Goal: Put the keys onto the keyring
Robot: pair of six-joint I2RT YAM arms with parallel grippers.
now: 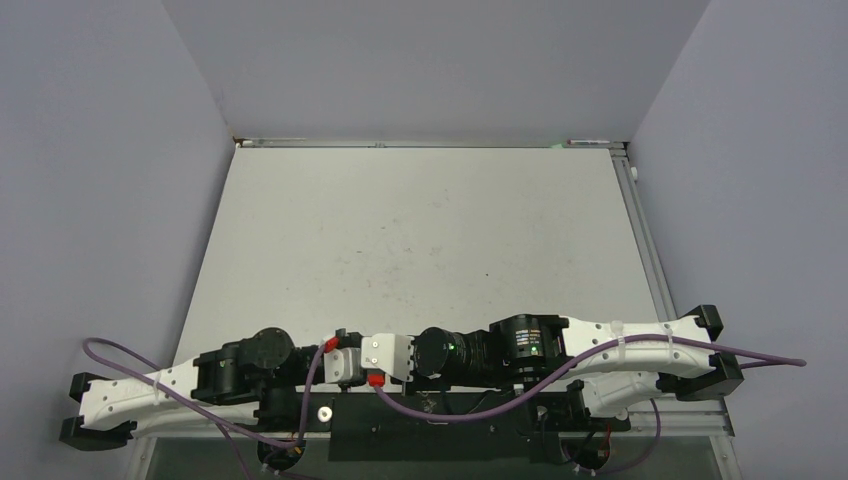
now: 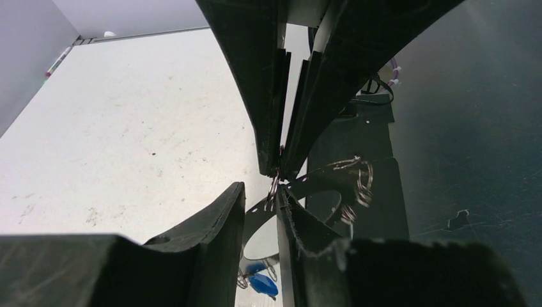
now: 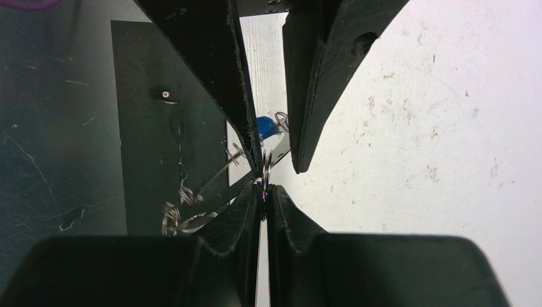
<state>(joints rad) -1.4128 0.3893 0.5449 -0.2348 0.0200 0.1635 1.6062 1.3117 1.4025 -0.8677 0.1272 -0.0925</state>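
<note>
Currently handing keyring from right gripper to left | right gripper [image 3: 263, 189] clamped on small silver wire loop [image 3: 266, 165] | left gripper [image 2: 261, 193] jaws partly apart astride it, grip unclear | large flat grey metal keyring [image 2: 314, 184] between both, blue tag-like key [image 2: 263, 284] beneath | next likely: left gripper closes on loop, then right lets go.

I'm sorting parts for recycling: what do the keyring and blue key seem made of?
The keyring is probably metal: a thin flat band whose rim carries fine wire loops glinting silver. The blue key is likely plastic, judging by its saturated, glossy blue, though the look leaves it open.
</note>
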